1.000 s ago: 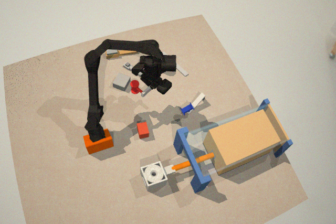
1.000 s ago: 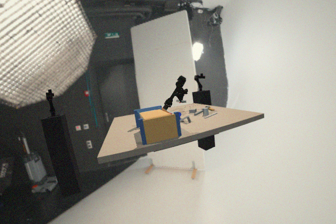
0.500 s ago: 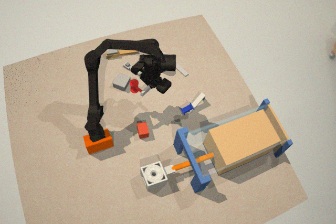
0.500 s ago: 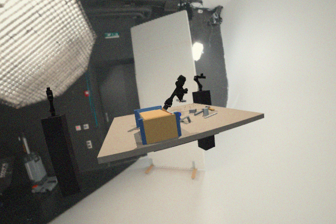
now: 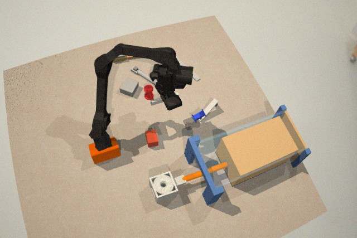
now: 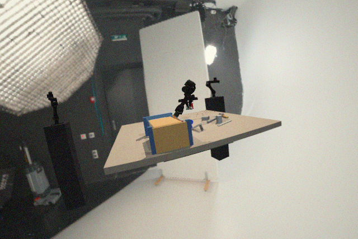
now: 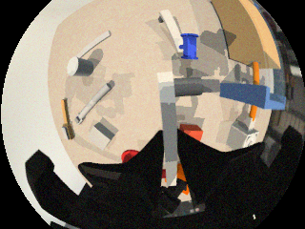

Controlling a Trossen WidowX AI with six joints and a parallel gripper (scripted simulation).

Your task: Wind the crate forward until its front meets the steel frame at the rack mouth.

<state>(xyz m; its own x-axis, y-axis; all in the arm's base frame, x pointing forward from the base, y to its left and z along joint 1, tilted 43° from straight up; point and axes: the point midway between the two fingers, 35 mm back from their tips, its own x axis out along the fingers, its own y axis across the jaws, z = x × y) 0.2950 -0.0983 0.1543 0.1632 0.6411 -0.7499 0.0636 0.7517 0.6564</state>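
My gripper (image 5: 164,100) (image 7: 168,133) is shut on the winch handle (image 5: 155,102) (image 7: 167,117), a grey bar with a red knob (image 5: 148,92) (image 7: 130,155) and a dark key stub at its far end. It holds the handle in the air over the middle of the bench. The white winch (image 5: 163,183) (image 7: 243,133) with its round top hole stands at the bench's front. An orange strap (image 5: 201,173) (image 7: 255,72) runs from it through the blue steel frame (image 5: 201,166) (image 7: 248,93) (image 6: 150,137) to the tan crate (image 5: 259,146) (image 6: 169,136) (image 7: 244,22). The crate sits flat, a gap behind the frame.
A red block (image 5: 151,138) (image 7: 191,133), a grey block (image 5: 129,86) (image 7: 102,130), a blue-handled tool (image 5: 198,115) (image 7: 190,46), a grey wrench (image 5: 138,71) (image 7: 95,102), a grey cylinder (image 7: 76,67) and an orange-handled brush (image 7: 65,117) lie about. The arm's orange base (image 5: 105,151) stands left of the winch.
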